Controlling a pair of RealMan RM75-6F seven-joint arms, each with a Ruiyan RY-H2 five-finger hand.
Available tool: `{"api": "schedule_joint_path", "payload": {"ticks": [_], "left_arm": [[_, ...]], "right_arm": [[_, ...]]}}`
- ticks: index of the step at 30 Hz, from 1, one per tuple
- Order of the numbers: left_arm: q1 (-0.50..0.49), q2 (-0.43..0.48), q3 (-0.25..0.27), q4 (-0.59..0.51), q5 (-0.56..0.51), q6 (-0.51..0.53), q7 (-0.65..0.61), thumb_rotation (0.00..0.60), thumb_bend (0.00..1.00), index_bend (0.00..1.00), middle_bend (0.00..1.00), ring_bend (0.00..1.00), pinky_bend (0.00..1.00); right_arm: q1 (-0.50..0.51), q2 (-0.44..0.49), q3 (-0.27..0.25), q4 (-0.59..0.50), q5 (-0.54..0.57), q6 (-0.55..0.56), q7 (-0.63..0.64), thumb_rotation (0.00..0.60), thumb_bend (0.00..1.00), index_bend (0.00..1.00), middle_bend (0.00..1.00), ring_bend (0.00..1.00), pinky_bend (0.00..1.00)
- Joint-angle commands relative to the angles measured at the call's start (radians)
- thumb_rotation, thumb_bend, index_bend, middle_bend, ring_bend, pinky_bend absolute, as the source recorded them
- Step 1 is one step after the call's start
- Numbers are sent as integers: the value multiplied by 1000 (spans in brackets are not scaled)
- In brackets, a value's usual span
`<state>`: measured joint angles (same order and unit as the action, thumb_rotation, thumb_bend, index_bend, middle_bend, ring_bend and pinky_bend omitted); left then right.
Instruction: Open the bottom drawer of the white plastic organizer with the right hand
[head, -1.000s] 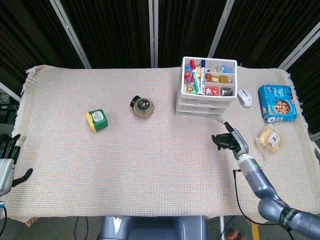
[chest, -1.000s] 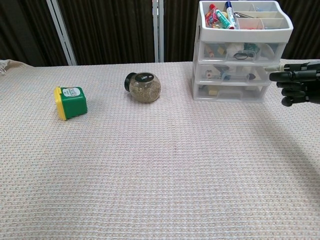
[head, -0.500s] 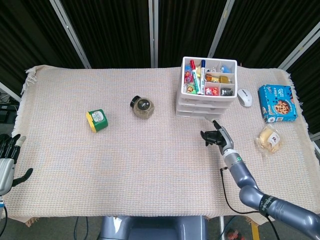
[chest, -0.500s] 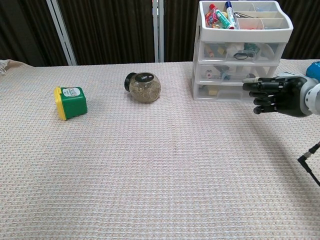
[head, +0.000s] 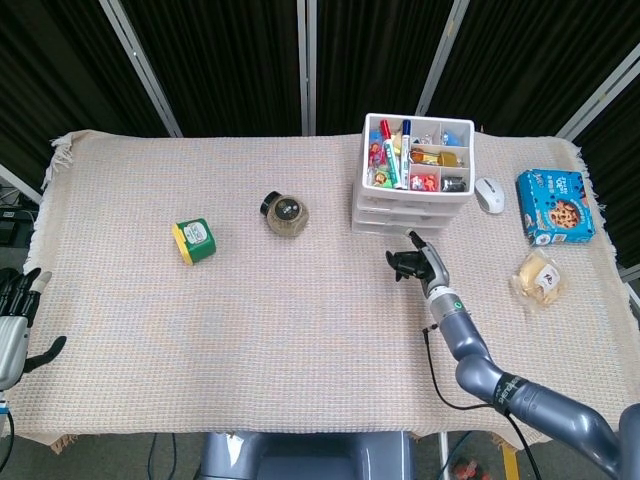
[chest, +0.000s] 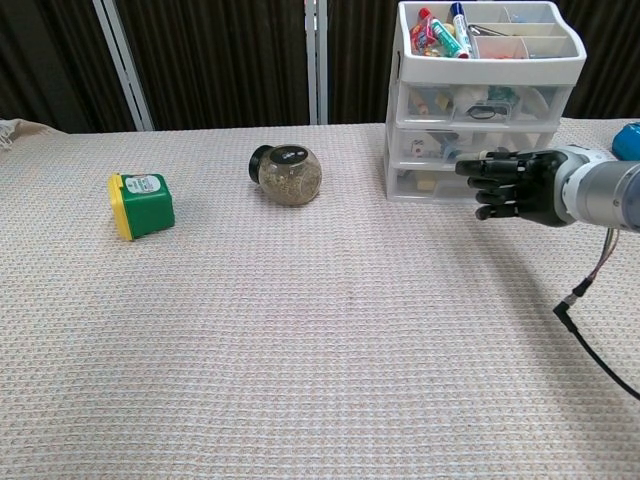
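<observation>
Black curtains hang behind a table (head: 300, 330) covered with a beige woven cloth. Toward two o'clock on it stands the white plastic organizer (head: 413, 218) (chest: 485, 100), its top tray full of markers and small bits, its bottom drawer (chest: 432, 184) flush with the frame. The right hand (head: 413, 262) (chest: 510, 185) hovers just in front of that drawer, at the organizer's six o'clock; its dark fingers (chest: 480, 170) are partly curled and close together, holding nothing, and I cannot tell whether they touch the drawer front. At eight o'clock, off the table's edge, the left hand (head: 16, 318) hangs with fingers spread and empty. A round jar (head: 286, 214) lies near the middle, a green and yellow tub (head: 194, 240) at its nine o'clock. A white mouse (head: 489, 195), a blue cookie box (head: 555, 206) and a wrapped snack (head: 540, 277) sit at three o'clock.
</observation>
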<state>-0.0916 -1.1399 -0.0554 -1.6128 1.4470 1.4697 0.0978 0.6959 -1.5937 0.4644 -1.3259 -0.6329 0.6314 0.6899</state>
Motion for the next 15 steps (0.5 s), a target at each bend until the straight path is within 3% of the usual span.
{"api": "schedule_joint_path", "payload": {"ticks": [1, 15], "left_arm": [[0, 0, 0, 0, 0, -1, -3, 600, 283, 0, 0, 0, 0], [0, -4, -2, 2, -1, 3, -6, 600, 283, 0, 0, 0, 0]], "right_arm": [[15, -19, 9, 35, 21, -15, -13, 600, 372, 207, 893, 889, 708], [28, -58, 48, 109, 40, -46, -29, 600, 373, 207, 893, 889, 707]]}}
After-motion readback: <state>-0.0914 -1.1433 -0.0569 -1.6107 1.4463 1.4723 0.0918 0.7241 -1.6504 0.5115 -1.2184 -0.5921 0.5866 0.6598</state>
